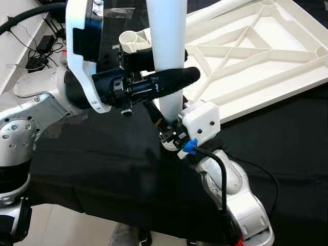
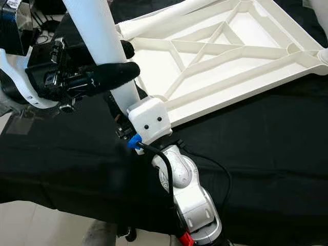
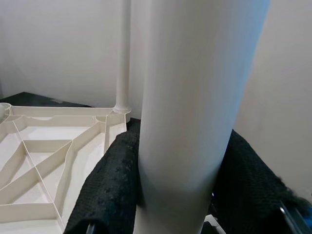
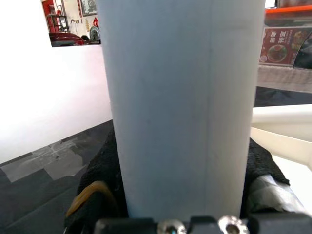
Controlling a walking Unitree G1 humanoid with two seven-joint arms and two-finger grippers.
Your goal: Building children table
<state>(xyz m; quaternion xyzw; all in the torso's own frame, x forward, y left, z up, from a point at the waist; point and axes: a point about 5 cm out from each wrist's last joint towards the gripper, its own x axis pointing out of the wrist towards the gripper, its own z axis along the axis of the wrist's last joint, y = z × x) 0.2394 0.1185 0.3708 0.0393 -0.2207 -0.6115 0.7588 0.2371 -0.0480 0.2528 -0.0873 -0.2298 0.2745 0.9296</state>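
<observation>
A white table top (image 1: 256, 56) lies upside down on a black cloth, its ribs facing up. A white table leg (image 1: 166, 51) stands upright at the top's near corner, beside an open round socket (image 1: 134, 41). My left gripper (image 1: 171, 69) is shut on the leg partway up, one black finger (image 3: 112, 185) on each side. Lower down, my right gripper (image 1: 166, 128) is shut on the same leg near its base, its pads (image 4: 100, 170) pressed against the tube (image 4: 180, 107). The leg's foot is hidden behind the right gripper.
A second white leg (image 3: 123, 58) rises from another corner of the table top (image 3: 48, 161). Cables and power adapters (image 1: 41, 51) lie on the floor at the far left. The black cloth (image 1: 118, 169) ends at a front edge over pale floor (image 1: 61, 225).
</observation>
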